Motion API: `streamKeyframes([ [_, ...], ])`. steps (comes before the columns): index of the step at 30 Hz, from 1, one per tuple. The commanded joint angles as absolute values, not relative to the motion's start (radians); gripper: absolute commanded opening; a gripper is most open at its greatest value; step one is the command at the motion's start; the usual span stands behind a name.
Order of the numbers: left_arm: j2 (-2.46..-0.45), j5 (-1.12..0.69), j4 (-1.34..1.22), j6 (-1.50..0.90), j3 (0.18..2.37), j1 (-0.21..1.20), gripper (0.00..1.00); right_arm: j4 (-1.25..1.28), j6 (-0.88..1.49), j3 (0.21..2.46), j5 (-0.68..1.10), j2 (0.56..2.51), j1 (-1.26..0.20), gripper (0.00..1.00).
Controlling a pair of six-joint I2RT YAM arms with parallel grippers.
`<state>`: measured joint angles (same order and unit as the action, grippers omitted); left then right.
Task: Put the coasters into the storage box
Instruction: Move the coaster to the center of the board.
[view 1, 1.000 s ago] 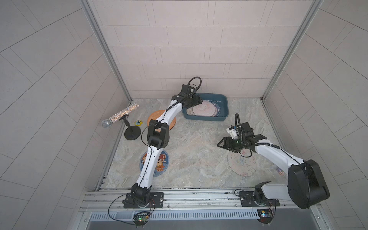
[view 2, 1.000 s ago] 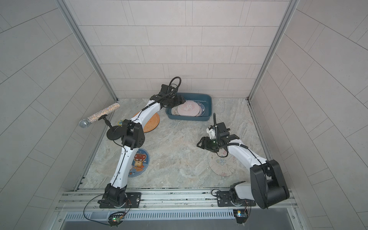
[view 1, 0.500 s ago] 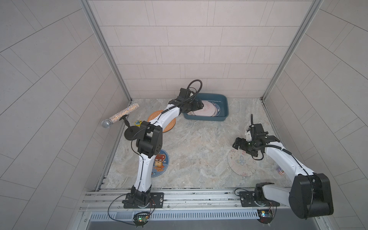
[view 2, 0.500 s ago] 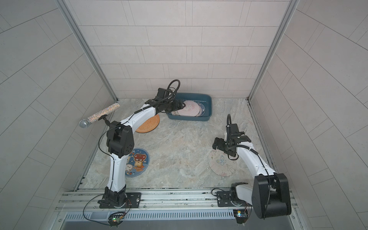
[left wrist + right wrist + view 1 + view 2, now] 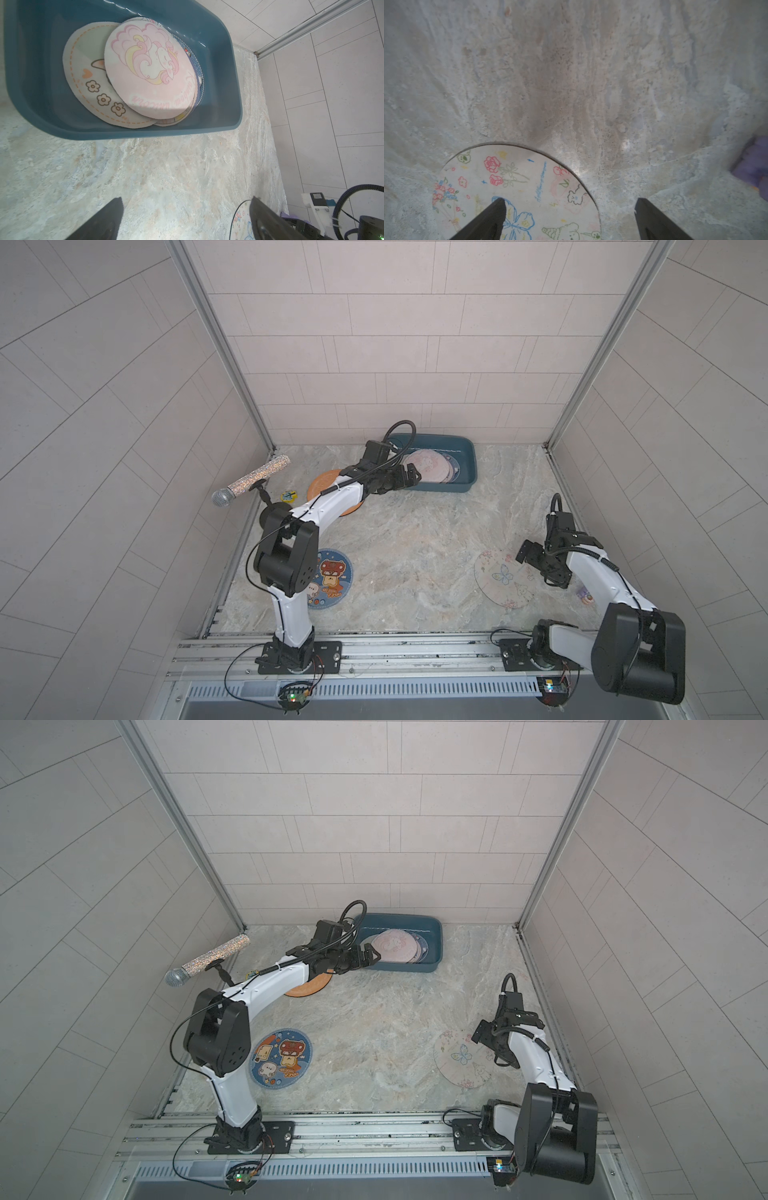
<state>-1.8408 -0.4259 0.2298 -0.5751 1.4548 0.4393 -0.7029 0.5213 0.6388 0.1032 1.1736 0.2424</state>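
A marbled, stone-look table [image 5: 415, 551] sits inside pale tiled walls. At its far edge, near the middle, stands the storage box [image 5: 440, 486], a dark teal plastic tub with rounded corners and low, glossy walls. Inside it lies a loose, overlapping stack of thin round coasters: a pink unicorn coaster [image 5: 151, 72] on top, a cream flower coaster [image 5: 87, 83] beneath, and a blue rim showing under those.

The left gripper [image 5: 187, 197] hangs at the box's near left corner, its dark tapered jaws wide apart and empty.

Three coasters lie flat on the table. A plain orange coaster [image 5: 322, 483] sits toward the far left corner, partly covered by the left arm. A blue cartoon coaster [image 5: 281, 1057] lies toward the near left corner. A cream butterfly coaster [image 5: 519, 187] lies toward the right edge.

The right gripper [image 5: 569, 199] is low there, jaws spread and empty, one finger over the coaster, the other over bare table.

A glittery microphone [image 5: 249, 483] stands by the left edge.
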Motion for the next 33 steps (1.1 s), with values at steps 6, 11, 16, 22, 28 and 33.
streamKeyframes([
  [6, -1.744, -0.439, 0.182, -0.577, 1.363, 0.449, 1.00, -0.647, 0.566, 0.585, 0.161, 1.240, 0.271, 1.00],
  [11, -1.718, -0.437, 0.180, -0.579, 1.335, 0.451, 1.00, -0.613, 0.583, 0.554, 0.241, 1.282, 0.274, 1.00],
  [16, -1.701, -0.435, 0.178, -0.582, 1.325, 0.452, 1.00, -0.604, 0.594, 0.536, 0.298, 1.275, 0.274, 1.00],
  [22, -1.694, -0.433, 0.178, -0.585, 1.321, 0.463, 1.00, -0.571, 0.600, 0.503, 0.395, 1.268, 0.257, 1.00],
  [28, -1.689, -0.426, 0.181, -0.586, 1.315, 0.483, 1.00, -0.563, 0.602, 0.479, 0.416, 1.289, 0.211, 1.00],
  [33, -1.682, -0.421, 0.183, -0.587, 1.304, 0.495, 1.00, -0.544, 0.635, 0.472, 0.417, 1.288, 0.148, 1.00],
])
